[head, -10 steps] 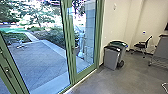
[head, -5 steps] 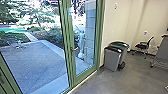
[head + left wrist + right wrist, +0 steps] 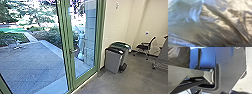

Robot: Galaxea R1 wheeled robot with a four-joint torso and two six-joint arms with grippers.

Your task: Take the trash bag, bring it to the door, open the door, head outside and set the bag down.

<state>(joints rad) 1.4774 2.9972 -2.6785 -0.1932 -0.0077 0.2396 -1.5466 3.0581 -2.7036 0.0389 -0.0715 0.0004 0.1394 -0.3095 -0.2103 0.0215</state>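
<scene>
Evidently crinkled, glossy trash bag (image 3: 218, 25), green-framed glass door (image 3: 70, 50), smooth concrete.

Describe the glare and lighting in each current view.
Head view: glaring white patches among the trees outside, softer light on the wall indoors. Left wrist view: bright glints and bluish sheen on the trash bag. Right wrist view: paler streaks on the dark bag.

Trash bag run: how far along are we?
Looks done: pickup, judging by the trash bag right up at the left wrist camera. In hand: the carry, with the glass door just ahead. Left: opening it, since it looks shut; going out, since indoor floor lies this side; setting down on the paving.
</scene>
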